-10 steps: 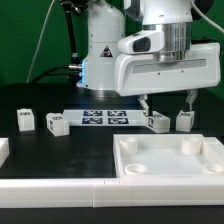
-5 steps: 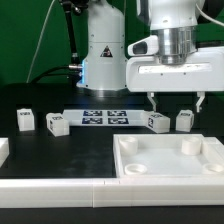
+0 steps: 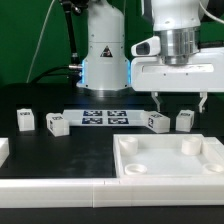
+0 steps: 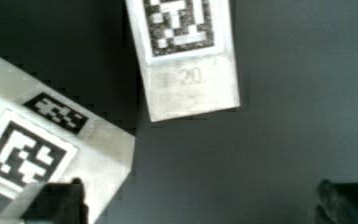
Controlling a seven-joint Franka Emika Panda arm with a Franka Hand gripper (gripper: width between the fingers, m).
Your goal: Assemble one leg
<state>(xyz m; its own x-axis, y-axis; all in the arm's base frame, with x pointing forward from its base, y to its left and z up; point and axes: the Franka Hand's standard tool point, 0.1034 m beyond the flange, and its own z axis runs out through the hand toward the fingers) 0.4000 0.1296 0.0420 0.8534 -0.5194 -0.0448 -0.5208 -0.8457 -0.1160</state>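
Observation:
Four small white legs with square tags stand on the black table in the exterior view: two at the left [image 3: 24, 120] [image 3: 57, 123] and two at the right [image 3: 157, 122] [image 3: 184, 119]. My gripper [image 3: 181, 102] hangs open and empty just above the two right legs, with one finger over each side of them. In the wrist view a tagged leg [image 4: 43, 140] lies beside one dark fingertip [image 4: 60, 205]. The gripper [image 4: 202, 205] has nothing between its jaws. The other fingertip [image 4: 350, 200] is over bare table.
The marker board [image 3: 105, 117] lies between the leg pairs. A large white slab with corner holes [image 3: 170, 158] lies at the front right. A white rail [image 3: 60, 186] runs along the front. The robot base [image 3: 103, 55] stands behind.
My gripper has moved toward the exterior view's right and lowered slightly, staying open. The legs have not moved.

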